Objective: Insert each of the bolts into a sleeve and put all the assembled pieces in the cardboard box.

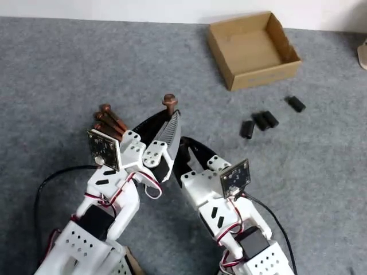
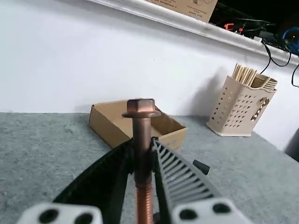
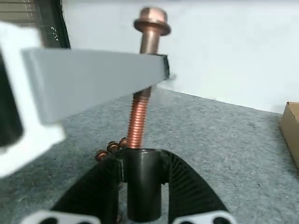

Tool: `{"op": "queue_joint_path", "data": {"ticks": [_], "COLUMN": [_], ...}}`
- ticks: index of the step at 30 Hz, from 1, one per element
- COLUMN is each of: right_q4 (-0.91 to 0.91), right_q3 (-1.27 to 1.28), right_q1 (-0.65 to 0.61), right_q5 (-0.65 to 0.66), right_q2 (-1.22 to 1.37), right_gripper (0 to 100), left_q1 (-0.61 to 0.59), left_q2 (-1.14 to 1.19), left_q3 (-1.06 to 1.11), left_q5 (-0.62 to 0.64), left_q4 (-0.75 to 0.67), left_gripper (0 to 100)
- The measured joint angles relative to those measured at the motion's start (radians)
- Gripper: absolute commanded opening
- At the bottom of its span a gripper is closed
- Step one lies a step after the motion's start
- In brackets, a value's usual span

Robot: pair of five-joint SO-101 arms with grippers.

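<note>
**Bolt held at the sleeve's mouth, joint half hidden**

From above, my arms cover the joint and only the bolt (image 1: pixel 169 101) head pokes out. The wrist views tell me more. The left gripper (image 2: pixel 141 147) pinches the bolt upright, and the right gripper (image 3: pixel 142 161) clamps one sleeve (image 3: pixel 142 186) at its threaded end. I cannot tell how deep it sits. I count three spare bolts (image 1: pixel 109 119), partly behind a wrist camera (image 1: pixel 104 150), four loose sleeves (image 1: pixel 261 121) and one cardboard box (image 1: pixel 264 73).

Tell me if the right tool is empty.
No, the right tool is shut on a black sleeve, just under the bolt.
</note>
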Motion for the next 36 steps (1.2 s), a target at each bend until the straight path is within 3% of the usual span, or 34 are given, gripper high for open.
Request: {"op": "queue_joint_path", "data": {"ticks": [5,15,36], "right_q4": [0.008,0.009,0.006], "right_q3": [0.0,0.0,0.0], "right_q1": [-0.003,-0.003,0.032], "right_q5": [0.0,0.0,-0.002], "right_q2": [0.0,0.0,-0.003], "right_gripper": [0.5,0.5,0.5], "left_q1": [-0.003,-0.008,0.003], "left_q2": [0.002,0.002,0.014], "left_q3": [0.0,-0.002,-0.005], "left_q5": [0.114,0.135,0.315], "left_q4": [0.0,0.0,0.009], "left_gripper": [1,1,1]}}
